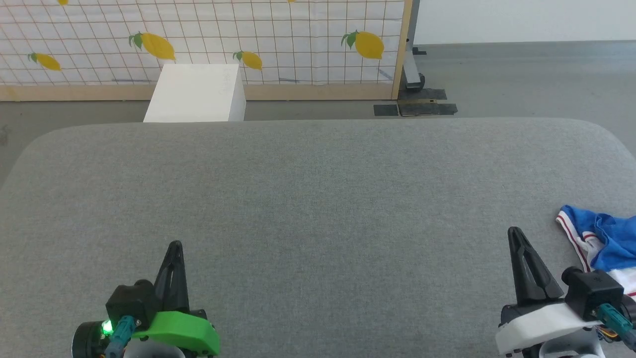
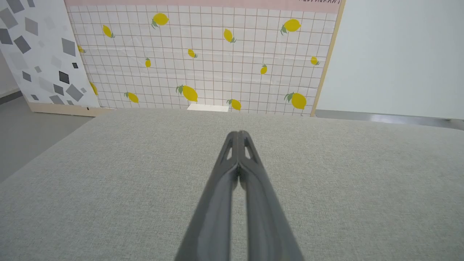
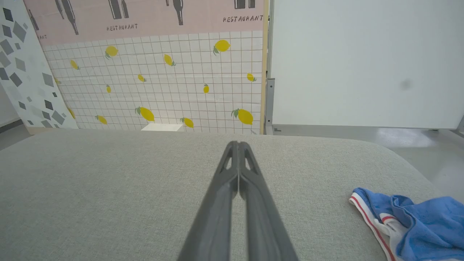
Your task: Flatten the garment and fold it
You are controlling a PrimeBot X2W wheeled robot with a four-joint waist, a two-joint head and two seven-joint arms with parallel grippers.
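A: Well, the garment (image 1: 603,241) sits bunched in a blue heap at the far right edge of the grey padded table (image 1: 318,189), with white cloth and red-striped trim poking out toward the middle

B: And crumpled like that, nothing of it lies flat, so by my reckoning the flattening hasn't begun

A: Just beside it, the right gripper (image 1: 514,232) is poised over the tabletop. Its two dark fingers are pressed together and hold nothing, near the trim but not touching

B: Handy spot, I'd say: it's the nearer arm, so it looks the natural one to open up and pinch that edge

A: Across the way, the left gripper (image 1: 175,246) is well apart from the garment, fingers also together and empty, pointing up the table

B: Looks like a ready pose. My guess is the heap needs dragging toward the centre, where both arms have room to spread it

A: Beyond the table, a white box (image 1: 196,94) and the lemon-print screen (image 1: 278,40) stand out of the way
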